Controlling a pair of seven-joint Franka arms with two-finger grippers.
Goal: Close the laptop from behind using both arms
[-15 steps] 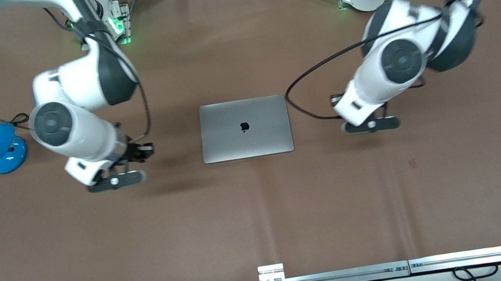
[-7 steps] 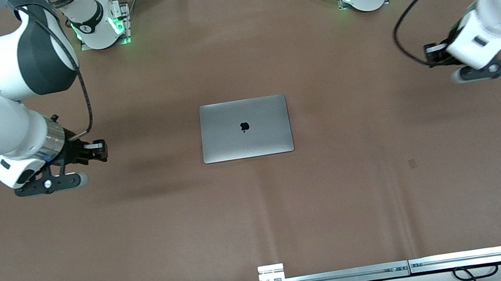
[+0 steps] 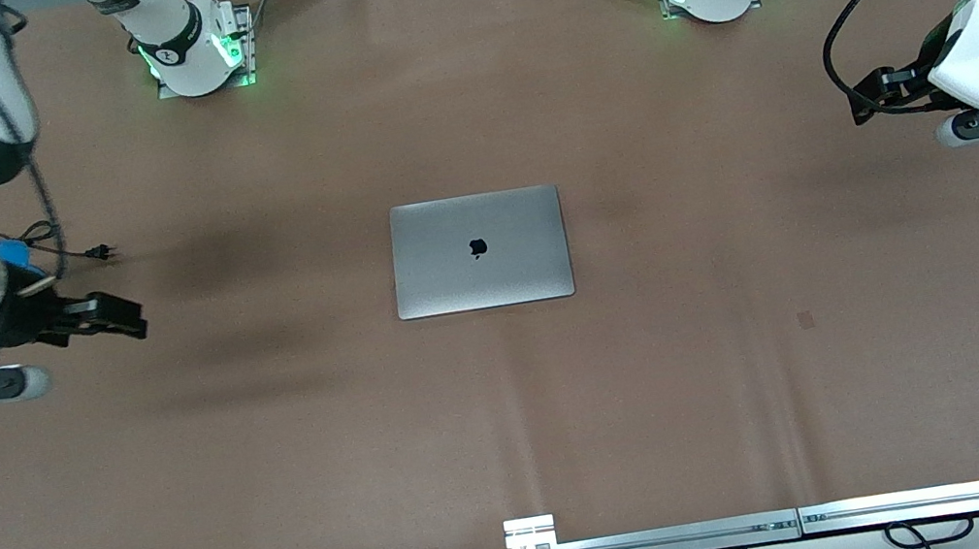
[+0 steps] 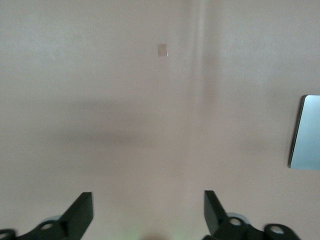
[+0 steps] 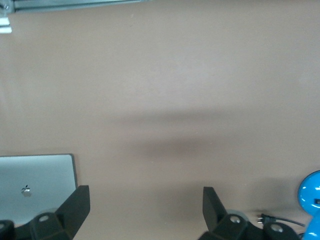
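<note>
The silver-grey laptop [image 3: 479, 252] is lying shut on the brown surface [image 3: 511, 409]; left pincer [image 4: 148, 212] and right pincer [image 5: 146, 210] are hovering spread, empty, over opposite ends.

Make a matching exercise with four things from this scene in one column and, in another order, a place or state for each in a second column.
Things:
1. laptop
2. left gripper
3. right gripper
4. blue lamp

Places or states:
A. open, over the bare table at the left arm's end
B. shut flat, lid up, at the table's middle
C. open, above the table beside the lamp at the right arm's end
D. mostly hidden under an arm, its black cord and plug on the table

Pairs: 1-B, 2-A, 3-C, 4-D
</note>
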